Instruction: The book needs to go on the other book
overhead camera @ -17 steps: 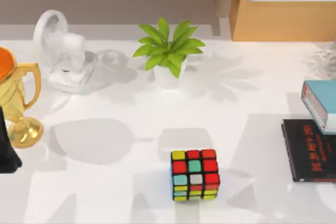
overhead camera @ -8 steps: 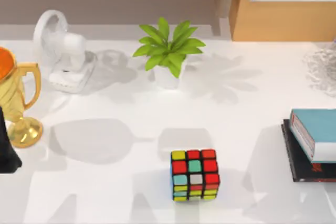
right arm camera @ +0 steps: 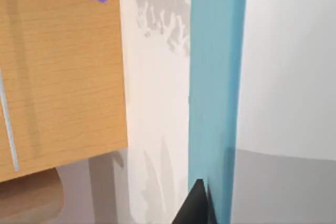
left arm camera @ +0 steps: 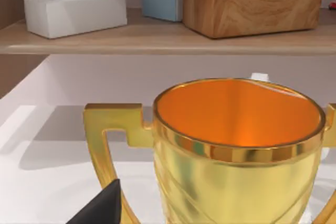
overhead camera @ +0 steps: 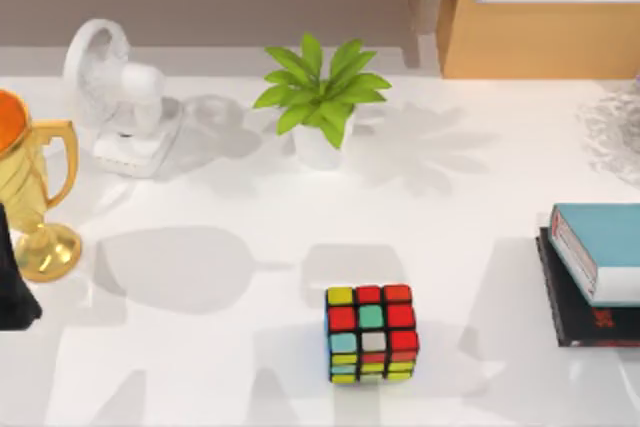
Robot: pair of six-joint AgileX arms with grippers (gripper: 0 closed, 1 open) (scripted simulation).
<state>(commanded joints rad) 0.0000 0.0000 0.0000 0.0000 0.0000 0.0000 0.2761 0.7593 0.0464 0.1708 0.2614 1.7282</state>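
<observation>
The book [overhead camera: 605, 247] is lying on the other book [overhead camera: 580, 319] at the table's [overhead camera: 250, 347] right edge. Your right gripper is sitting against its cover [right arm camera: 215, 77]; finger state, can't tell. Your left arm [overhead camera: 14, 292] is idling by the trophy [overhead camera: 30, 197].

We're looking at a rendered home room: white table [overhead camera: 250, 347], wooden shelf [left arm camera: 157, 38] with tissue box [left arm camera: 73, 11], potted plant [overhead camera: 322, 102], desk fan [overhead camera: 120, 97], wooden cabinet [overhead camera: 545, 12].

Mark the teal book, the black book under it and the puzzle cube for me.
teal book [overhead camera: 607, 242]: top view, on its blue cover.
black book [overhead camera: 580, 325]: top view, on its exposed front strip.
puzzle cube [overhead camera: 371, 317]: top view, on its upper face's centre tile.
</observation>
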